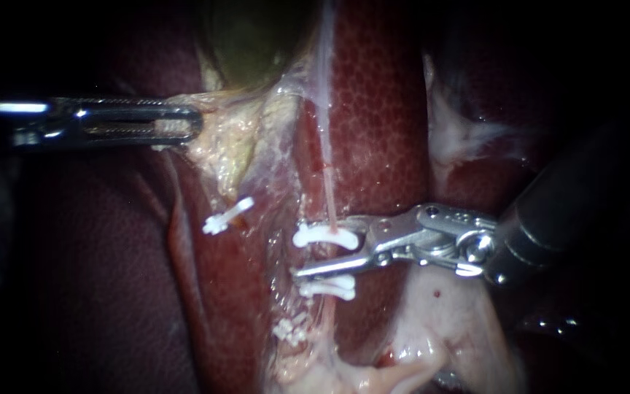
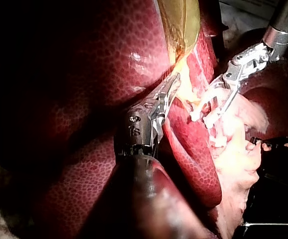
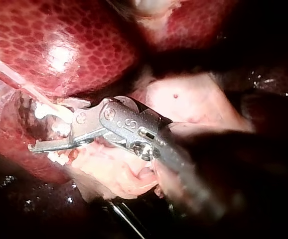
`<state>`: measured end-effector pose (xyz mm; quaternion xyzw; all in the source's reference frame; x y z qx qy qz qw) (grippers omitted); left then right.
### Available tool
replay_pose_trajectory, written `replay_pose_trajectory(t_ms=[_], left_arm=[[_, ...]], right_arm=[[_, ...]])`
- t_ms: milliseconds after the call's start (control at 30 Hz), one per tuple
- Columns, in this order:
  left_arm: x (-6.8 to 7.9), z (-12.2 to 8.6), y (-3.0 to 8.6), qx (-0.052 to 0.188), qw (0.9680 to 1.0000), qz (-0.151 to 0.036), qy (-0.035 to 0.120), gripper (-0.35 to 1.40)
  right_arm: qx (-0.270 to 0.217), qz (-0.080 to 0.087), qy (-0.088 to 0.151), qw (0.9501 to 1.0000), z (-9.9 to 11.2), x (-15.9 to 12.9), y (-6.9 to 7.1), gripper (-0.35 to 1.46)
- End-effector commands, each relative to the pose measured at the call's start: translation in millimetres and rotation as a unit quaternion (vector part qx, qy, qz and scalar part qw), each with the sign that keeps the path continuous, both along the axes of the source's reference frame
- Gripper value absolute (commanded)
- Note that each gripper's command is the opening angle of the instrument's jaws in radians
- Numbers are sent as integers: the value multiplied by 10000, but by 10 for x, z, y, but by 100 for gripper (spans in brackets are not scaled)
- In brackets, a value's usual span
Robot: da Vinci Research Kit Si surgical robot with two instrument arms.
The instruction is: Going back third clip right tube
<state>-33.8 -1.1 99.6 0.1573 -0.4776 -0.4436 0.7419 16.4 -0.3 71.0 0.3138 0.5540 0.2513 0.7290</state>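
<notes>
Between the spread jaws of my right instrument (image 1: 315,252), close against the upper one, sits the top clip (image 1: 322,235). It is closed across the right tube (image 1: 327,182), the thin pink strand that runs down over the liver (image 1: 380,109). I take it for the third clip. My lower jaw lies in the gap between it and the lower clip (image 1: 327,288) on the same tube, near both. The jaws stand apart and grip nothing, though I cannot tell whether the upper one touches the top clip.

To back out well, I judge that I should hold the jaws wide and draw straight back along the shaft's line, with no lift, dip or roll. Only once both tips are clear of the tube should I bring them together. The risk is the lower jaw catching the lower clip, or the upper jaw dragging the top clip and tugging the tube.

My right shaft comes in from the right, its wrist bent so the jaws lie almost level and cross the tube squarely. My left instrument (image 1: 192,122) reaches in level from the left. Its jaws are pressed on the pale tissue (image 1: 235,138) under the gallbladder (image 1: 249,36), well apart from these clips. A separate clip (image 1: 227,217) lies between the two instruments.
</notes>
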Motion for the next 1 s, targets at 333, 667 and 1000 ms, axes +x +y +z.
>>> replay_pose_trajectory(t_ms=[333, 667, 1000], left_arm=[[0, 0, 0, -3, 10000, 1, -1, -16], [-1, 2, 0, -7, 10000, 0, 0, -16], [-1, 2, -1, -8, 10000, 0, 1, -15]], right_arm=[[-102, -56, 37, 9999, -8, -23, 10, 60], [-91, -175, 124, 9997, -11, -13, -1, 60], [-52, -553, 365, 9978, 8, 23, -42, 60]])
